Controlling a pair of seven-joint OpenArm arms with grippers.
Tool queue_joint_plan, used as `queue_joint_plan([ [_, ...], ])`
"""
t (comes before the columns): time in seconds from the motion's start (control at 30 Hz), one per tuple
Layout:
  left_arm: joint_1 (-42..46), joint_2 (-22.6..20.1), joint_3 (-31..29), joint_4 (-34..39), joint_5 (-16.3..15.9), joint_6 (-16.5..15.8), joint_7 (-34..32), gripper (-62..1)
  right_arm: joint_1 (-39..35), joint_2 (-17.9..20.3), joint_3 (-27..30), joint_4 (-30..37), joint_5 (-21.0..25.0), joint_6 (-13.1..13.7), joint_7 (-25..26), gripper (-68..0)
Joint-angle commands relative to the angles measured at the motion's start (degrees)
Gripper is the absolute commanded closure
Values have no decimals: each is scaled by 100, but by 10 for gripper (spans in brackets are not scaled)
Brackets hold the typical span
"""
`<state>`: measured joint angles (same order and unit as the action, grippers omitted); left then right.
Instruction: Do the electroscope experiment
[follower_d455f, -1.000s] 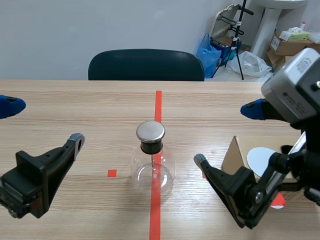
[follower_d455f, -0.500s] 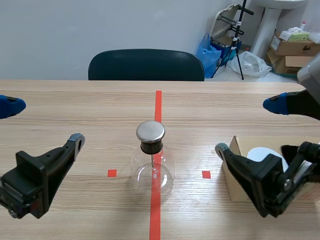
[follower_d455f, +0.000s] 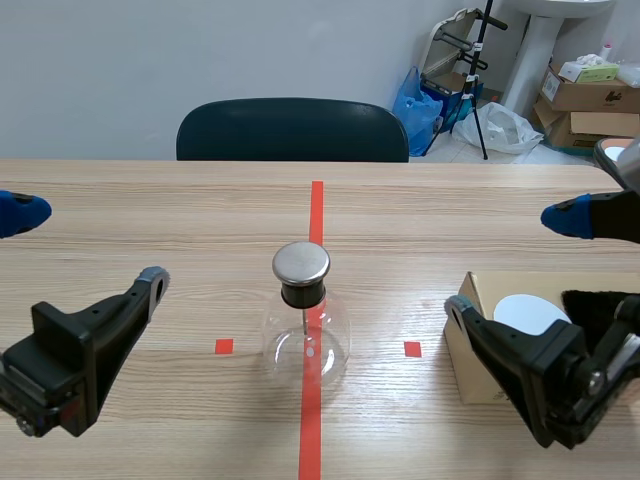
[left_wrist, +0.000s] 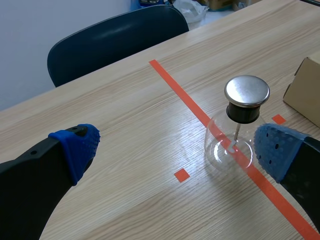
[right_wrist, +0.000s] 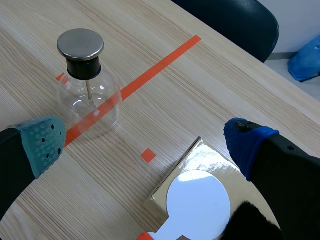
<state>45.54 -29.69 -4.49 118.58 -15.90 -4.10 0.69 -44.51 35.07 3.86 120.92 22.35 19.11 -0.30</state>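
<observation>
Scene view, electroscope (follower_d455f: 305, 320): one glass flask with a metal cap, upright on the red tape line at mid-table, between the arms and touched by neither.
Scene view, jaws: left gripper (follower_d455f: 85, 246) and right gripper (follower_d455f: 512, 262) are both released wide and hold nothing.
Left wrist view, handling: the electroscope (left_wrist: 240, 125) is probably light, fragile and slippery. I would hold it gently at the dark neck under the cap.
Right wrist view, count: one cardboard box (right_wrist: 195, 155), on it one white disc (right_wrist: 197, 202) and one black fur (right_wrist: 255, 222).
Right wrist view, disc: it seems stiff, flat and light. Better to take it by its stem.
</observation>
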Motion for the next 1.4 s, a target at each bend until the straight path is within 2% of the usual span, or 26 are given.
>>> queue_joint_plan([
  [0.0, 0, -2, -15, 31, -17, 11, -59, -623, 37, 46, 26, 42, 44, -20, 61, -679],
  [0.33, 0, -2, -15, 31, -17, 11, -61, -623, 39, 48, 26, 42, 42, -20, -9, -679],
  [0.57, 0, -2, -15, 31, -17, 11, -61, -623, 39, 48, 26, 42, 42, -20, -243, -679],
  [1.37, 0, -2, -15, 31, -17, 11, -61, -623, 39, 48, 26, 42, 42, -20, -282, -679],
])
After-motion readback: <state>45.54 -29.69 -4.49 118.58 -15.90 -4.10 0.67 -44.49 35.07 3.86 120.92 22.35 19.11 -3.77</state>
